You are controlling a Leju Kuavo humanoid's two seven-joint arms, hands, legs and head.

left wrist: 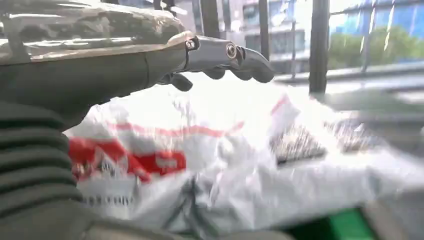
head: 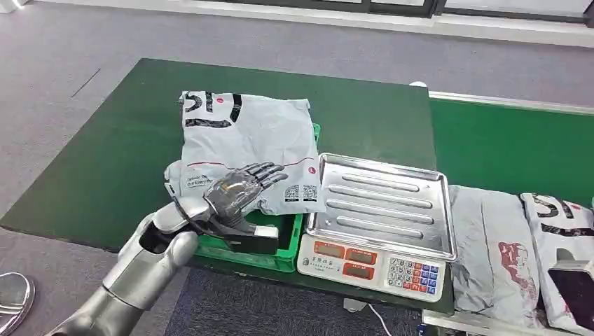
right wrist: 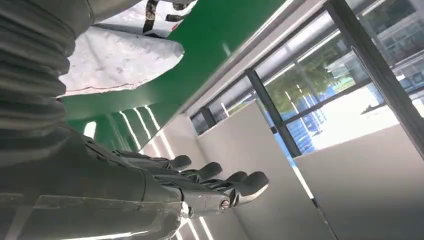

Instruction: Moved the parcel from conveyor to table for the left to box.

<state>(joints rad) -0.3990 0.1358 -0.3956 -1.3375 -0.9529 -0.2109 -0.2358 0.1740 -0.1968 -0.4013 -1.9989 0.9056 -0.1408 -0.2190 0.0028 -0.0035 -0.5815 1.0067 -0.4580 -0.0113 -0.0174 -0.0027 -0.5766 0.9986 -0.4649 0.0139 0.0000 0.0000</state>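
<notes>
1. Head view: the left hand point(head: 238, 192) lies flat, fingers stretched out and holding nothing, on the near edge of the parcel point(head: 245, 143). The parcel sprawls over the green crate point(head: 280, 255), which sits on the worktop point(head: 105, 154), with the scale point(head: 382, 224) just beside the hand on its right. More parcels point(head: 518, 252) wait well off to that side. My judgement is that the boxing step is nearly done: the bag is over the crate but not down inside it. The next move likely calls for pressing or tucking it in, or lifting the hand clear.

2. Left wrist view: the fingers point(left wrist: 250, 62) reach out straight above the parcel point(left wrist: 210, 160), gripping nothing. The bag is a soft, wrinkled grey-white plastic mailer with red and black print and a label. It is blurred, so the print cannot be read. A bag like this should sag and fold under pressure.

3. Right wrist view: the right hand point(right wrist: 200, 187) is open and empty, fingers extended, with a parcel on the green belt point(right wrist: 200, 60) behind it.
</notes>
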